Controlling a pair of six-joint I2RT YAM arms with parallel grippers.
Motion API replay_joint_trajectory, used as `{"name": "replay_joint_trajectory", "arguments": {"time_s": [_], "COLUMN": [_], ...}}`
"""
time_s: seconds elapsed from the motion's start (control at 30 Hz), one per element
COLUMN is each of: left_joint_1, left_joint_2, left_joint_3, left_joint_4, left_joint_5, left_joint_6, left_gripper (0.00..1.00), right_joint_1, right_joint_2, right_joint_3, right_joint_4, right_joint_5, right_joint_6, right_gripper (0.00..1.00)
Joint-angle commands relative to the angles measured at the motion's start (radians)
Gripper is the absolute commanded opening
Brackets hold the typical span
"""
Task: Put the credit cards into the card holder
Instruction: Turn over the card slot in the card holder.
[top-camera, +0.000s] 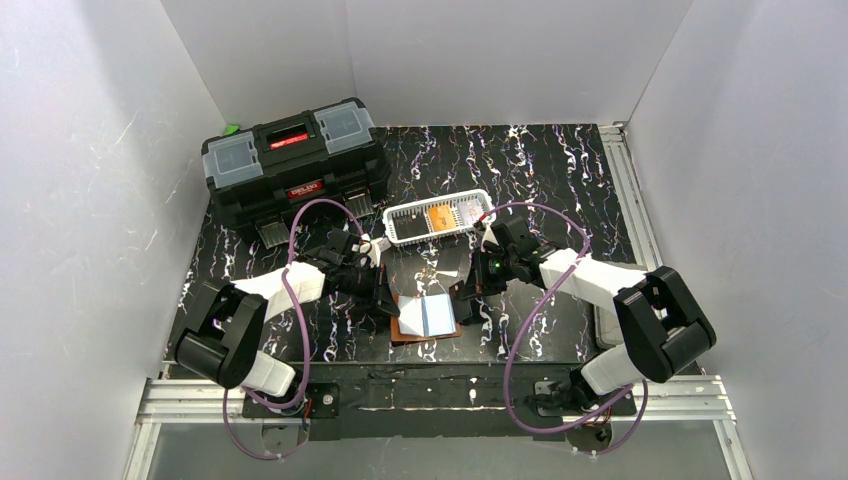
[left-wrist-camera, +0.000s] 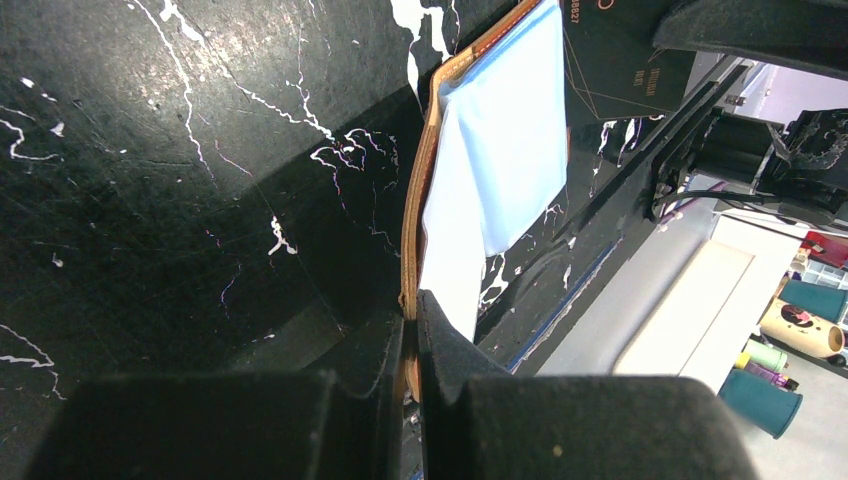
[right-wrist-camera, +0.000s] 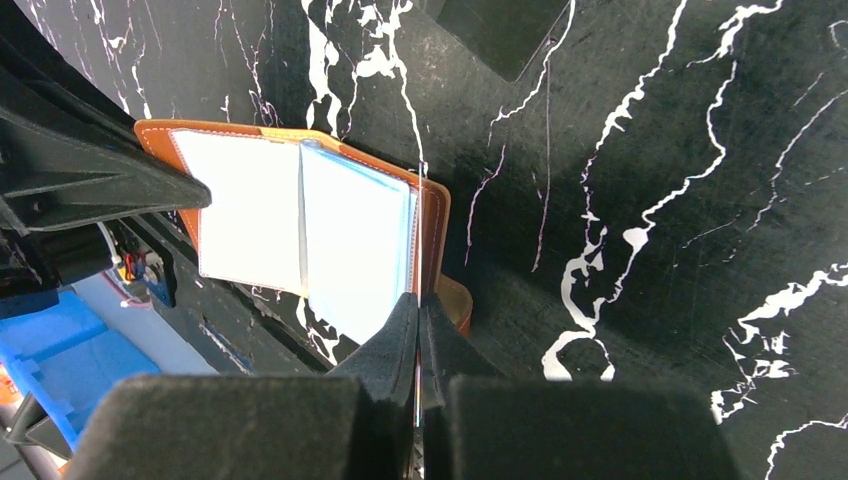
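Currently the black marbled bench (top-camera: 560, 180) carries a black toolbox (top-camera: 290, 165), well behind and left of the card holder (top-camera: 425, 318). A white basket (top-camera: 405, 235) with orange credit cards (top-camera: 442, 217) sits just behind the holder. The holder lies open, sleeves up. Its left edge is clamped by the left hand (left-wrist-camera: 411, 305). Over its right edge, the right hand (right-wrist-camera: 419, 305) is pinched on a thin card (right-wrist-camera: 421, 220), seen edge-on.

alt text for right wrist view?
Right end effector shut on a card seen edge-on, at the right edge of the open brown card holder on a black marbled table. The left end effector meets the holder at image left.
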Motion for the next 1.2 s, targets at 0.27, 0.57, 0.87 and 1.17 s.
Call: {"name": "replay_joint_trajectory", "arguments": {"time_s": [0.27, 0.57, 0.87, 1.17], "left_joint_1": [-0.005, -0.006, -0.006, -0.006], "left_joint_2": [-0.033, -0.032, -0.029, -0.031], "left_joint_3": [-0.006, 0.0, 0.002, 0.001], "left_joint_4": [-0.01, -0.014, -0.014, -0.018], "left_joint_5": [0.017, 0.015, 0.015, 0.014], "left_joint_6": [-0.004, -0.004, -0.005, -0.005], "left_gripper": [0.0, 0.0, 0.0, 0.0], "right_joint_1": [-0.011, -0.013, -0.001, 0.011], "right_joint_2": [-0.091, -0.107, -0.051, -0.024], "right_joint_3": [0.049, 0.062, 0.034, 0.017], "right_joint_4": [-0.033, -0.057, 0.022, 0.049], "right_joint_5": [-0.024, -0.031, -0.054, -0.045], "right_joint_6": [-0.006, -0.01, 0.033, 0.042], "right_gripper": [0.01, 0.01, 0.01, 0.01]}}
